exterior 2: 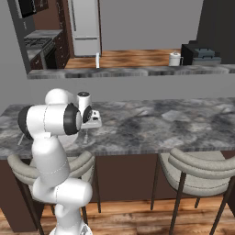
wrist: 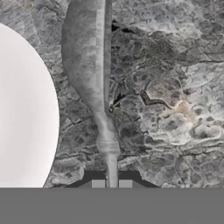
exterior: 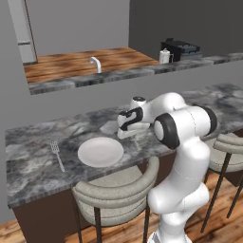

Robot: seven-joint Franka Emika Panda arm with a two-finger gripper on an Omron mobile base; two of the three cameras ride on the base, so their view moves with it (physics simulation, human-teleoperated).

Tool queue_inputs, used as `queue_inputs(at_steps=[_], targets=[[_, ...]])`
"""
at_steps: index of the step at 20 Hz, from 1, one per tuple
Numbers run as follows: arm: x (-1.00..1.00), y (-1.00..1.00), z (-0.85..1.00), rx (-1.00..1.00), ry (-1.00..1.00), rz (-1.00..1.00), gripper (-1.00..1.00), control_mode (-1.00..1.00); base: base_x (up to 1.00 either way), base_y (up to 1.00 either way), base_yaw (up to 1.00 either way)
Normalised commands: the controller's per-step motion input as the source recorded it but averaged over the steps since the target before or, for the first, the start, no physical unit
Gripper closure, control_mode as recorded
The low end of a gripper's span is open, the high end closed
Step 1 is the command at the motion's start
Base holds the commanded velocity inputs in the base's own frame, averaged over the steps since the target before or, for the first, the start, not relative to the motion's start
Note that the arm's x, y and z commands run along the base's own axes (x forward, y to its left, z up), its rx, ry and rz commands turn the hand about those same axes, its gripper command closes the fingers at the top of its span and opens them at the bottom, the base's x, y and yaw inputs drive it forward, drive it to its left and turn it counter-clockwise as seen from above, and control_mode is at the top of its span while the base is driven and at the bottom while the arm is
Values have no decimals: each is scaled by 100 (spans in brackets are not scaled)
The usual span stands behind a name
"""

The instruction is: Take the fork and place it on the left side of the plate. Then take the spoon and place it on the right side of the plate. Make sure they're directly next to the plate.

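A slim silver-grey metal spoon point(wrist: 94, 83) is gripped by its handle between the closed dark two-finger gripper point(wrist: 111, 183), bowl toward twelve o'clock, just beside the round white plate point(wrist: 24, 113) at its three o'clock. A slim silver fork point(exterior: 57, 154) is seen at the plate's nine o'clock on the grey marble counter point(exterior: 33, 166).

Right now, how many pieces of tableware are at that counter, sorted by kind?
Forks: 1, the fork lying left of the plate.
Spoons: 1, the spoon held in the shut gripper, right of the plate.
Plates: 1, the white plate.
Total: 3
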Motion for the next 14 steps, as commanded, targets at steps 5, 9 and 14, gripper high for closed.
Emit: queue_inputs(at_steps=[5,9,14], targets=[[18,2,-21,0,0,0,100,-100,0,0,0],[19,3,-19,0,0,0,100,-100,0,0,0],[17,4,-21,0,0,0,100,-100,0,0,0]])
